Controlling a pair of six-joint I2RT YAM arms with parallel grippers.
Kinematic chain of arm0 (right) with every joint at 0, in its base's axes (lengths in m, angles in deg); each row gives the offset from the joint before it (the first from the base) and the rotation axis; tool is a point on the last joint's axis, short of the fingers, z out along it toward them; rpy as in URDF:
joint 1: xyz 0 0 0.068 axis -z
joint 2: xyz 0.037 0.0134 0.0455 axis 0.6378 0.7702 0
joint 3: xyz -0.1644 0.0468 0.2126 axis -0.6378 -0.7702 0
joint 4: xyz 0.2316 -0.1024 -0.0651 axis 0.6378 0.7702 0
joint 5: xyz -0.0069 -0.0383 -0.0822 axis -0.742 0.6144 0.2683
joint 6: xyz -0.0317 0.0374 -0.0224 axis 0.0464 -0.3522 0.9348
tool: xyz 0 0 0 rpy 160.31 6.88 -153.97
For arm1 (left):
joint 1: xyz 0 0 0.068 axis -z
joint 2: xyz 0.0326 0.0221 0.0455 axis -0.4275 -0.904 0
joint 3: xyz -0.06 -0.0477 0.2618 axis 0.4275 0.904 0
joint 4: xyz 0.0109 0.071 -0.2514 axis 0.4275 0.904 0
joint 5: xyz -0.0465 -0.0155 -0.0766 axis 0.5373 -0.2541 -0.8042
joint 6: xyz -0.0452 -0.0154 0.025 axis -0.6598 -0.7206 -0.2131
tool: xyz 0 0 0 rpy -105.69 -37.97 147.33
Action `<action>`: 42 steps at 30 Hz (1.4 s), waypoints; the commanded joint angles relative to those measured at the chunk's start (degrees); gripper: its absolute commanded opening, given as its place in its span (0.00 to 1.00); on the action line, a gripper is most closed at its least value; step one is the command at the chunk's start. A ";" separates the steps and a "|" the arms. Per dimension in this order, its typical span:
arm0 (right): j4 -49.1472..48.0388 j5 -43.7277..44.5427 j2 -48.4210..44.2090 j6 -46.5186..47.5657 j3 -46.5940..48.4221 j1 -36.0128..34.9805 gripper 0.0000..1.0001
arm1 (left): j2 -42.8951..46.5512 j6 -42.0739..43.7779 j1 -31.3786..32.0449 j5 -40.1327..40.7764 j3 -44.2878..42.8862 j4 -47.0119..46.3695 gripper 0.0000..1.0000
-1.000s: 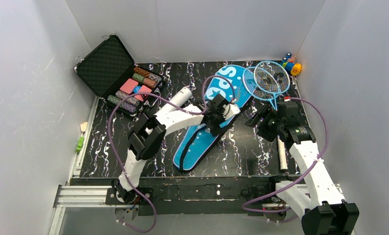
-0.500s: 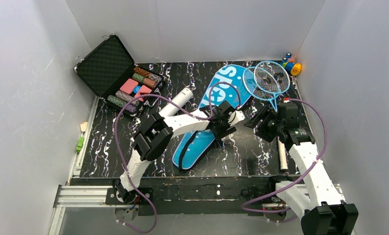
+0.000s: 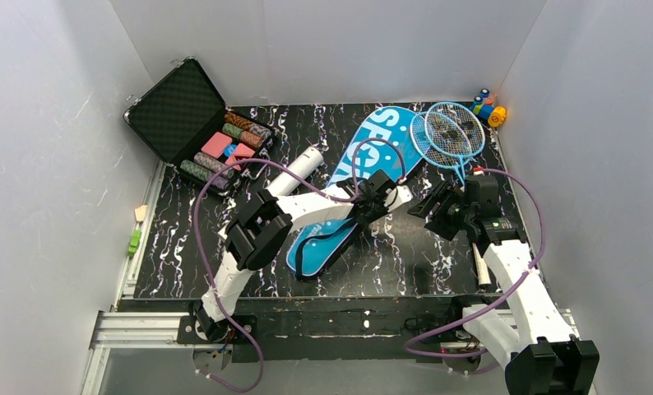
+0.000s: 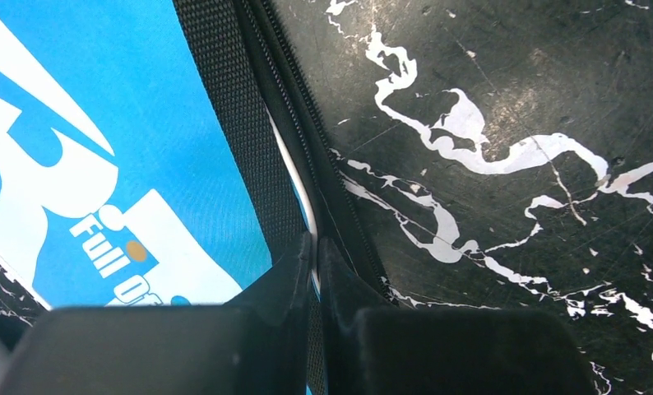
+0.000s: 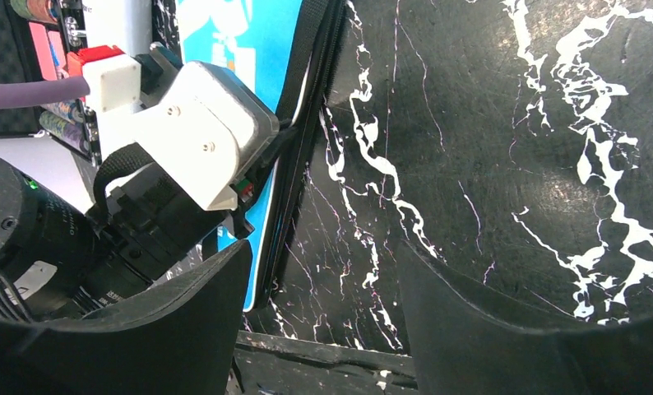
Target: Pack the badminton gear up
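The big blue bag (image 3: pixel 382 134) lettered SPORT lies slantwise mid-table, its black strap (image 3: pixel 313 249) at the near end. My left gripper (image 3: pixel 372 207) is shut on the bag's right zipper edge (image 4: pixel 249 140); in the left wrist view the fingertips (image 4: pixel 315 247) pinch the black trim and white piping. My right gripper (image 3: pixel 435 207) hangs open just right of the bag, over bare table (image 5: pixel 471 164), nothing between its fingers (image 5: pixel 323 271). Two blue-framed rackets (image 3: pixel 448 136) lie overlapped at the back right, their handles running under the right arm. A long white tube (image 3: pixel 300 167) lies left of the bag.
An open black case of coloured chips (image 3: pixel 200 123) stands at the back left. A small orange-and-blue toy (image 3: pixel 489 107) sits in the back right corner. White walls close in three sides. The left arm's wrist (image 5: pixel 200 140) fills the left of the right wrist view.
My left gripper moved right to the bag's edge and closed on it from wide open. The bag shifted slightly. The right gripper came a little nearer and lower, jaws narrowing slightly.
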 commanded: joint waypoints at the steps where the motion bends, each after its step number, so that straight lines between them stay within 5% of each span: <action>1: -3.29 -1.49 -0.46 0.09 -0.70 0.26 0.73 | 4.75 -1.63 -1.49 2.50 -1.45 1.16 0.00; 23: -15.42 -7.20 13.38 -2.14 5.31 -4.14 0.87 | 27.99 -13.68 -12.52 -3.22 -5.51 16.98 0.00; 42: -33.05 -8.16 32.93 -22.48 14.93 -12.53 0.89 | 35.87 -14.46 -12.65 -5.73 2.82 16.83 0.00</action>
